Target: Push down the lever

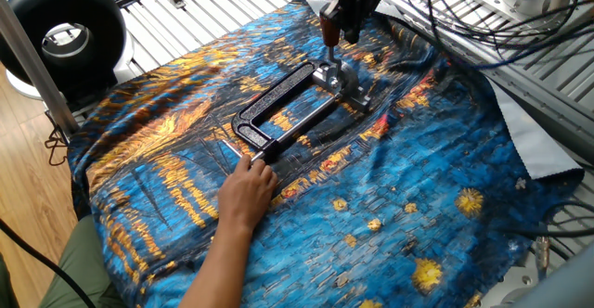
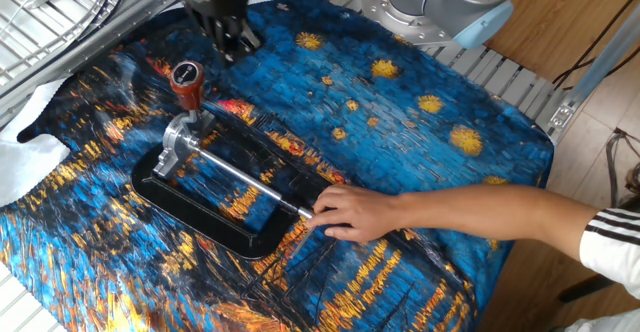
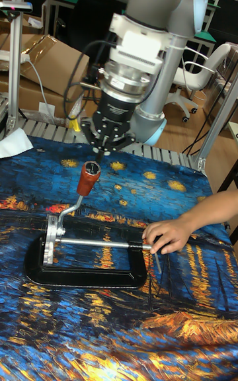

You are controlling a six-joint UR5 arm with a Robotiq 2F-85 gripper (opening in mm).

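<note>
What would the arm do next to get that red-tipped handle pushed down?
Probably lower the gripper onto the lever. The lever is upright on the clamp, and the gripper hangs just above and beside its red tip without touching, while a person's hand steadies the clamp's far end.

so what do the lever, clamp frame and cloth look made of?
Lever: slim bare metal arm, silvery sheen; its tip looks like dark red rubber or plastic, slightly glossy. Clamp frame: likely black-painted metal, pebbled on its flat face. Cloth: printed fabric; it wrinkles and drapes.
</note>
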